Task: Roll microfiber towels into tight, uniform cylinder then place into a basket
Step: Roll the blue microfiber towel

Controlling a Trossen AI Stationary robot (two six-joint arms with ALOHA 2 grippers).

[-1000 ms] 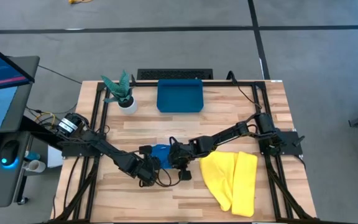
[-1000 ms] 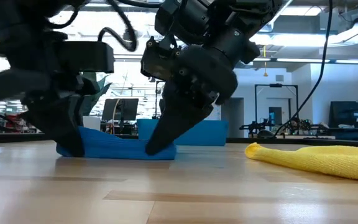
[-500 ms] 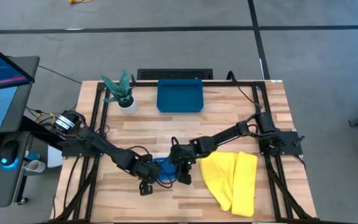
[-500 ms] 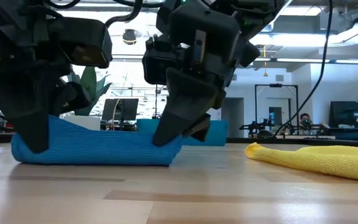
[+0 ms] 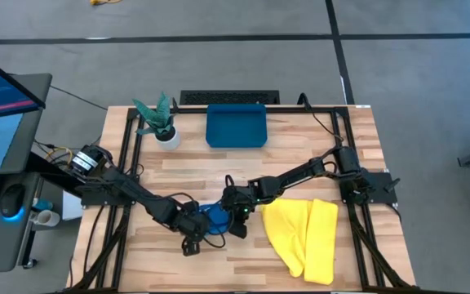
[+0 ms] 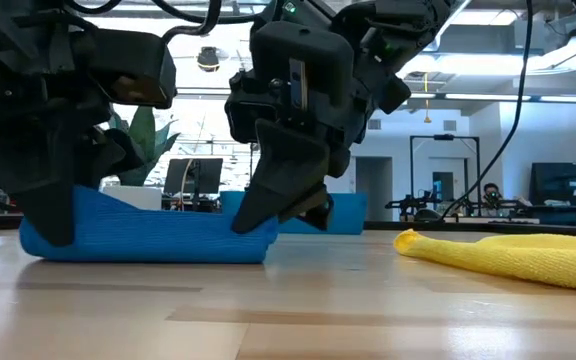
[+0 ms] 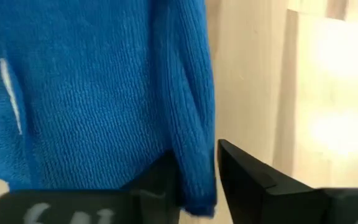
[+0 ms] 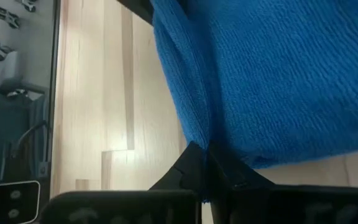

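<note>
The blue towel is a ribbed, knitted-looking microfiber cloth, gathered into a low, thick, soft-edged bundle lying flat on the pale wooden-plank desk, near its front middle. In the left wrist view its weave shows as fine rows of loops, with a rounded fold along one edge.

The left pincer comes down on one end of the blue bundle, its dark fingers slightly open around a fold of the cloth so that a thin edge of towel sits loosely between them. The right pincer presses on the other end, fingers brought tightly together on a crease of the same towel. From above, both pincers meet over the blue cloth, which shows only as a small patch between them.

The yellow towel lies just beside them toward the right arm's side, a plush, loosely folded cloth with rounded humps, spread flat and touched by neither arm. In the low view it is a long, flat, wrinkled strip.

The basket is a shallow rectangular teal plastic tray with smooth low walls, at the desk's far edge, well apart from both towels. A small white pot with a green spiky plant stands just beside it.
</note>
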